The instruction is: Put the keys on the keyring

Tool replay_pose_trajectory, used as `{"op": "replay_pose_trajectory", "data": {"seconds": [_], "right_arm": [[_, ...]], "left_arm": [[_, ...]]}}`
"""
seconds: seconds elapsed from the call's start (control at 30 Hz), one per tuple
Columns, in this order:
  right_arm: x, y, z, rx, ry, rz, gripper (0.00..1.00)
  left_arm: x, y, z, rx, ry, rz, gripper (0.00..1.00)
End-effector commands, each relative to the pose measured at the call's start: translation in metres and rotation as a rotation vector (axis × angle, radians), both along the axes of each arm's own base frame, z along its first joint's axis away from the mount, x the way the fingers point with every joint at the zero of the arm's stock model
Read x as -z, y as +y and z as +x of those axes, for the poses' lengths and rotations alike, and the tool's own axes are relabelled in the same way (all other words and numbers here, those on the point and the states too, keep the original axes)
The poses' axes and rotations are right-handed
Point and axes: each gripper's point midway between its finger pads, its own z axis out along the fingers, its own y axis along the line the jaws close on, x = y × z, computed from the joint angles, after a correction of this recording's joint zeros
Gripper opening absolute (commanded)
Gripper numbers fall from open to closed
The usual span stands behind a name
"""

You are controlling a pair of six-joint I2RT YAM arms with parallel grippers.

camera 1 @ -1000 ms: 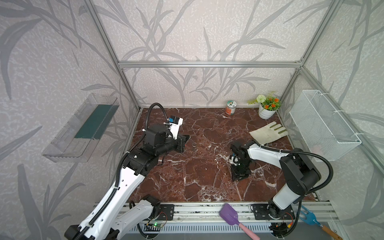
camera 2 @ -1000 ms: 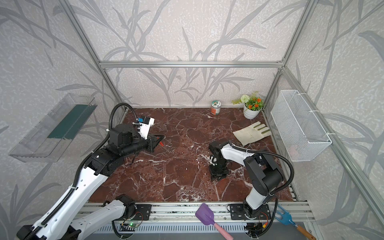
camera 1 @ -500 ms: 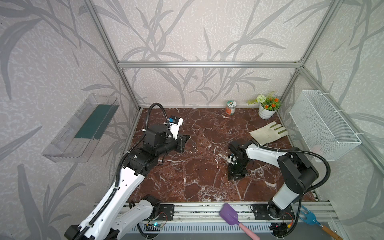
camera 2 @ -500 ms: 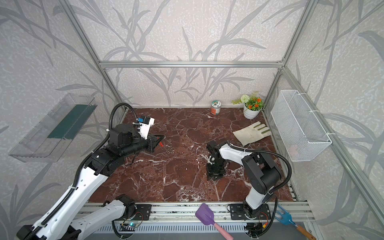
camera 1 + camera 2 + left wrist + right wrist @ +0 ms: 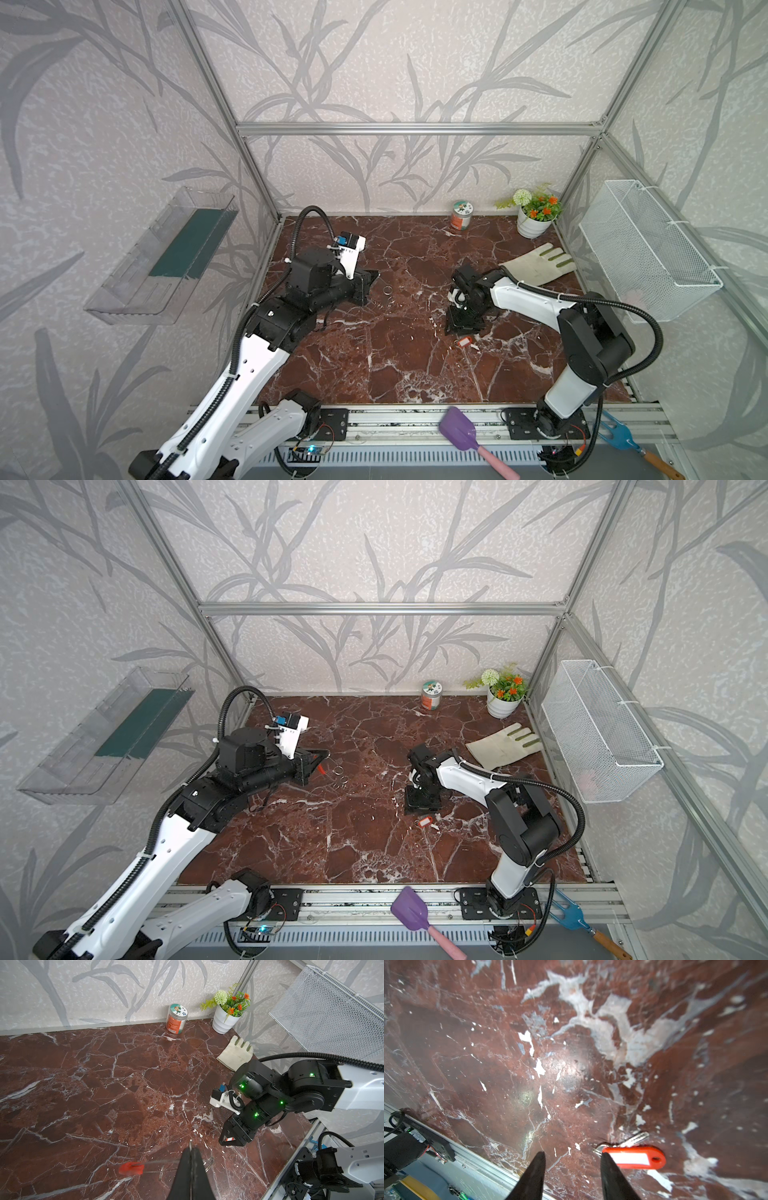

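The keys (image 5: 633,1157), a red-orange tag with a white label and small metal keys on a ring, lie flat on the marble beside one fingertip of my right gripper (image 5: 573,1154). That gripper is open and holds nothing. Both top views show the tag (image 5: 465,342) (image 5: 424,821) just in front of the right gripper (image 5: 461,328) (image 5: 422,806). My left gripper (image 5: 192,1152) is shut on the thin silvery band of the keyring (image 5: 158,1161), holding it above the table at the left. The hoop's red section (image 5: 131,1168) sticks out sideways. The left gripper (image 5: 372,278) (image 5: 322,762) is far from the tag.
Small silver split rings (image 5: 387,289) hang from the keyring in the left gripper. A white glove (image 5: 536,264), a flower pot (image 5: 534,222) and a jar (image 5: 460,215) sit at the back right. A wire basket (image 5: 648,249) hangs on the right wall. A purple spatula (image 5: 459,428) rests on the front rail.
My right gripper has shifted a little to the left and its jaws have widened; the red tag now shows on the table in front of it. The left arm has not moved.
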Motion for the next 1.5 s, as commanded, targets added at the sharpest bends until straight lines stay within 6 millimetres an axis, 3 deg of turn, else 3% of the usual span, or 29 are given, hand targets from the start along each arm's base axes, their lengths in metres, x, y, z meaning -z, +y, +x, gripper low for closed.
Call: {"op": "replay_pose_trajectory", "data": {"seconds": [0.0, 0.27, 0.43, 0.77, 0.9, 1.03, 1.17, 1.3, 1.47], "right_arm": [[0.002, -0.012, 0.002, -0.049, -0.001, -0.043, 0.47], [0.018, -0.005, 0.009, -0.130, 0.013, -0.043, 0.48], [0.028, -0.019, -0.005, -0.132, 0.049, -0.092, 0.49], [0.024, -0.041, -0.049, -0.054, 0.082, -0.084, 0.50], [0.024, -0.036, -0.066, 0.000, 0.101, -0.026, 0.50], [0.020, -0.037, -0.066, -0.005, 0.061, -0.047, 0.52], [0.003, -0.039, -0.054, -0.034, 0.008, -0.077, 0.53], [-0.005, -0.054, -0.053, -0.006, -0.018, -0.156, 0.55], [0.005, -0.087, -0.066, 0.079, -0.004, -0.267, 0.60]], "left_arm": [[-0.007, 0.002, -0.001, 0.002, -0.032, 0.004, 0.00], [-0.008, -0.001, 0.000, 0.008, -0.027, -0.001, 0.00], [-0.008, 0.003, -0.002, -0.002, -0.029, 0.005, 0.00], [-0.007, -0.001, 0.000, 0.008, -0.028, -0.008, 0.00], [-0.006, -0.003, 0.001, 0.015, -0.028, -0.015, 0.00], [-0.006, -0.005, 0.001, 0.022, -0.024, -0.024, 0.00], [-0.007, -0.006, -0.001, 0.027, -0.022, -0.029, 0.00], [-0.008, -0.004, -0.003, 0.023, -0.023, -0.036, 0.00], [-0.008, -0.001, -0.006, 0.016, -0.030, -0.027, 0.00]]}}
